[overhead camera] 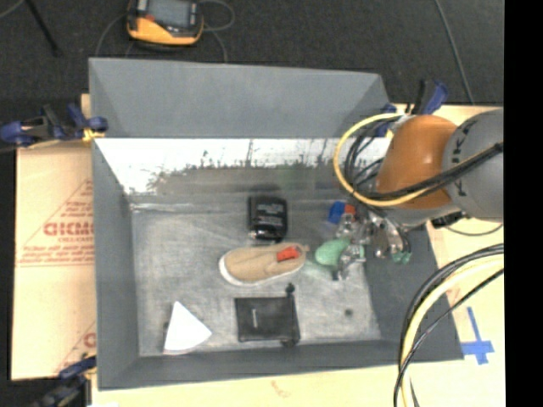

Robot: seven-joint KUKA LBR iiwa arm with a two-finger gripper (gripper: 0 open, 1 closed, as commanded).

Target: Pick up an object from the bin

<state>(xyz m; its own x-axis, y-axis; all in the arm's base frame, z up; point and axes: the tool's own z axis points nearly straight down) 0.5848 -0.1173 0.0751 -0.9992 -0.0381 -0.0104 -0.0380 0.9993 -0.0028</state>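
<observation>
We record even, moderate light on the grey bin (114, 261), with soft, shallow shadows. We note a pale glare band along its far inner wall (229, 155). The dark ground (280, 24) outside reads dim.

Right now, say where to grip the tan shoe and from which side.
Take the tan shoe across its width left of the middle, straight down from above: it lies flat, lengthwise left to right, with bare bin floor along its near long side and the black item against the middle of its far side.
</observation>
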